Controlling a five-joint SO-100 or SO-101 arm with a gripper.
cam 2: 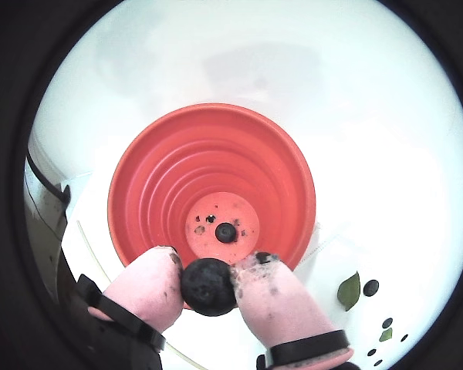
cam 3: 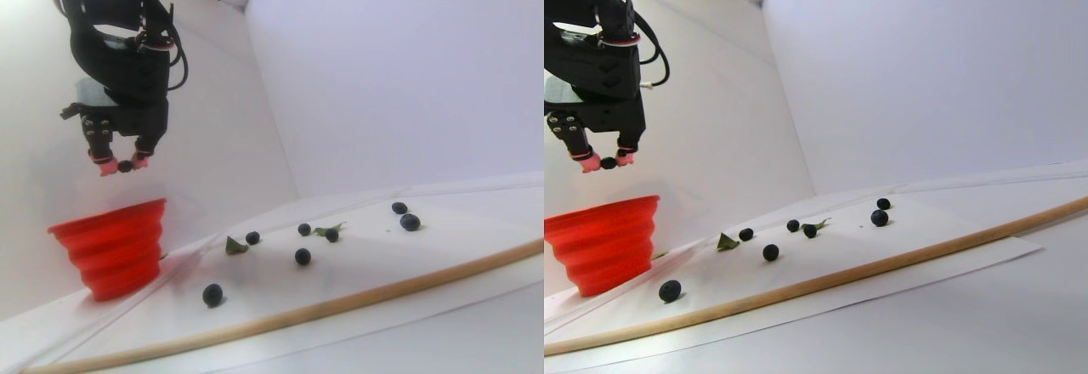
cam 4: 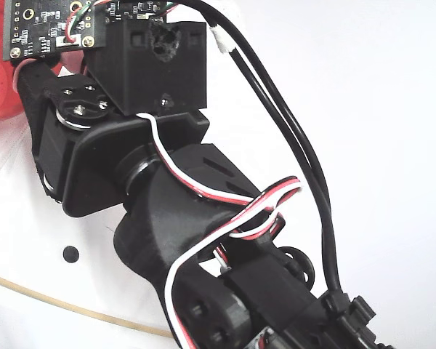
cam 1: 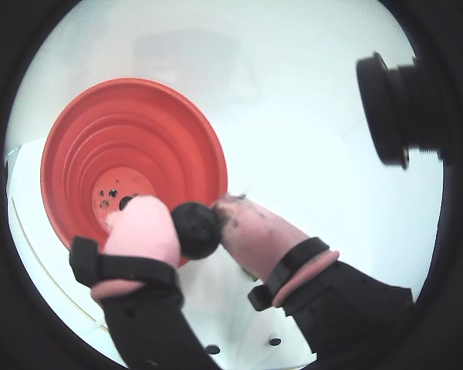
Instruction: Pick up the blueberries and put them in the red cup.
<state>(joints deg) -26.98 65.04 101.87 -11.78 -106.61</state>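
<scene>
Pink-padded two-finger gripper (cam 2: 208,287) clamped on one small round matte dark blueberry (cam 2: 208,288), hanging above large ribbed red-orange plastic cup (cam 2: 154,185); another berry (cam 2: 225,230) inside cup.

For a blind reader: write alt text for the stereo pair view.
The arm's hand holds one blueberry in the air above the red cup, which stands at the left of a white sheet. Seven loose blueberries and two green leaves lie scattered to the cup's right, behind a thin wooden rod.
</scene>
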